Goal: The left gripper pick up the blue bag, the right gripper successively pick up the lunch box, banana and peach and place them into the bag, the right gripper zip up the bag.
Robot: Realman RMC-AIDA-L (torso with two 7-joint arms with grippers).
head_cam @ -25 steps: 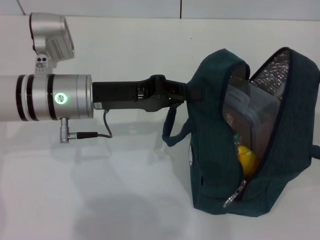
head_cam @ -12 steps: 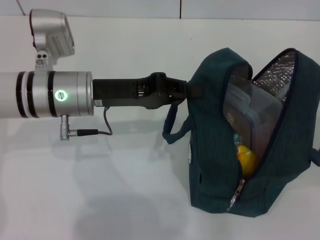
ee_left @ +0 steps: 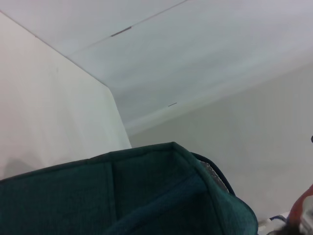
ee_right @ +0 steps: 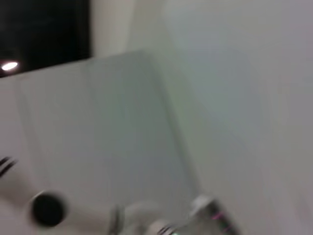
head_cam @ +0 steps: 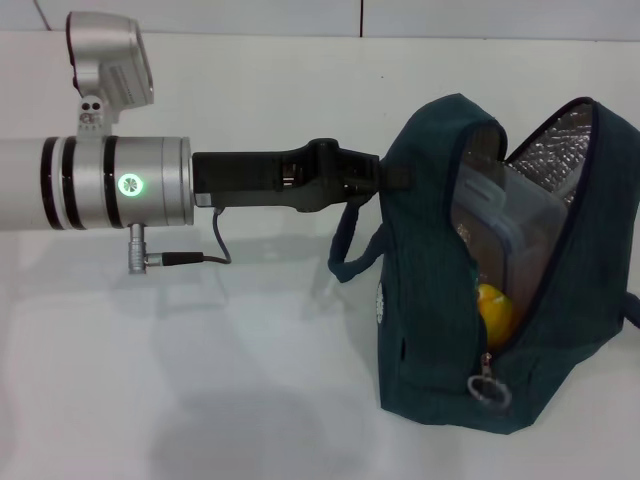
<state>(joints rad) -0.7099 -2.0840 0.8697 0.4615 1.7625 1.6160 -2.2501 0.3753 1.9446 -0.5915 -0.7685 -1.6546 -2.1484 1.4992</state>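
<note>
The white table (head_cam: 200,380) is spread across the whole head view, and behind it a pale wall (head_cam: 300,15) with a thin vertical seam is seen. From the left edge a silver arm segment (head_cam: 90,185) with a green ring light (head_cam: 129,184) is stretched level over the table, and a thin black cable (head_cam: 200,250) is looped beneath it. The blue bag (head_cam: 430,300) is stood upright on the table toward the right, with its mouth gaping upward and its silver foil lining (head_cam: 550,145) laid bare on the far flap. The left gripper (head_cam: 390,180) is pressed against the bag's upper left edge, where a strip of fabric is held by it; the fingertips are almost closed on the cloth. One loop handle (head_cam: 345,255) is hung slack below the wrist. Inside the bag the lunch box (head_cam: 505,225) is lodged on edge, and under it a rounded yellow-orange fruit (head_cam: 495,310) is seen. The zipper's ring pull (head_cam: 490,388) is dangled at the bottom of the opening. In the left wrist view only the bag's teal rim (ee_left: 146,196) is filled in against pale surfaces. The right gripper is not seen in any view
</note>
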